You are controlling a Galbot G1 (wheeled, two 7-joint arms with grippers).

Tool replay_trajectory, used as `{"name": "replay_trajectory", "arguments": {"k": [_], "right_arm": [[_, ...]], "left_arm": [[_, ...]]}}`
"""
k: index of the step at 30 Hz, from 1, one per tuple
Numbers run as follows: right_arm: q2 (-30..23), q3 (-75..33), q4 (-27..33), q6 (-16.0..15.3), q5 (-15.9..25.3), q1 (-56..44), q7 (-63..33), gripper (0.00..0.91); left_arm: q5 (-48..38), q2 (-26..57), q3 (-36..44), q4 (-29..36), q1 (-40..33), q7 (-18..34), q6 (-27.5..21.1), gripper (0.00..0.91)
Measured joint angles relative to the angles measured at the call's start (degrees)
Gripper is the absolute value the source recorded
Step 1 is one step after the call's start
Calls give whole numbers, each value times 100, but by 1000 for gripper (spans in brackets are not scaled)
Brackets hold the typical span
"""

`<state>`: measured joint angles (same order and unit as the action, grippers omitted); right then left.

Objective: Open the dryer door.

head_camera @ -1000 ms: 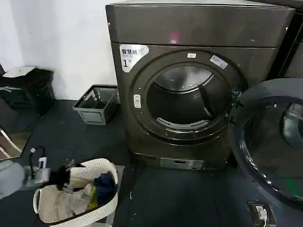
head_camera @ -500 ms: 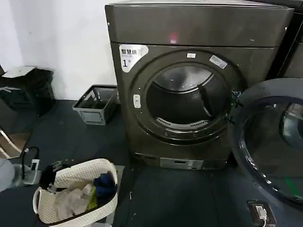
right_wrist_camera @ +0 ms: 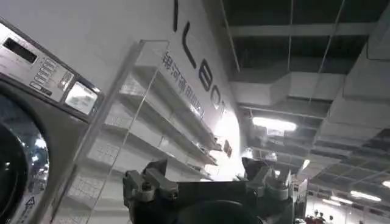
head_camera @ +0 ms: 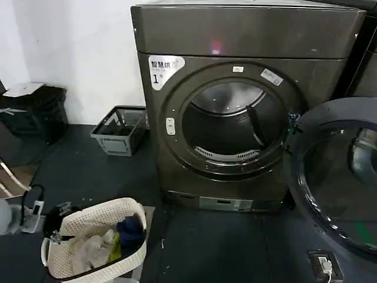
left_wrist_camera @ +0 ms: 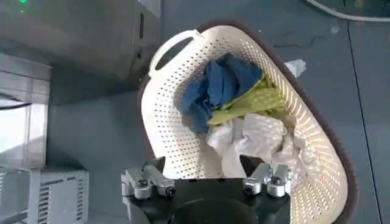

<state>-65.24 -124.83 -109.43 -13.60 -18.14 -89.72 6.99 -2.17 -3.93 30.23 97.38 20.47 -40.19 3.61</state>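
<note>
Since the dryer door [head_camera: 336,177] already hangs swung wide at the right of the dryer [head_camera: 235,106], drum mouth exposed, best keep both arms clear. Left gripper [left_wrist_camera: 207,182], fingers apart and empty, hovers over the laundry basket [left_wrist_camera: 183,134] near left; right gripper [right_wrist_camera: 207,182], also spread, points ceilingward.

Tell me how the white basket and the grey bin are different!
The basket is white, rounded and dotted with little holes; the bin is grey, boxy and slatted. The basket holds blue, yellow and white clothes; I can't tell what is inside the bin. The basket sits nearer, the bin back by the wall. Both stand on the dark floor.
</note>
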Motion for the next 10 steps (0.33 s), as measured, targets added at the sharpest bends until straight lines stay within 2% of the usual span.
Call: {"name": "replay_trajectory", "arguments": {"k": [10], "right_arm": [[-17,-132,-42,-114,19,-11,-128,907]], "left_arm": [[54,-8,-15,-55,4,-16,62,907]]}}
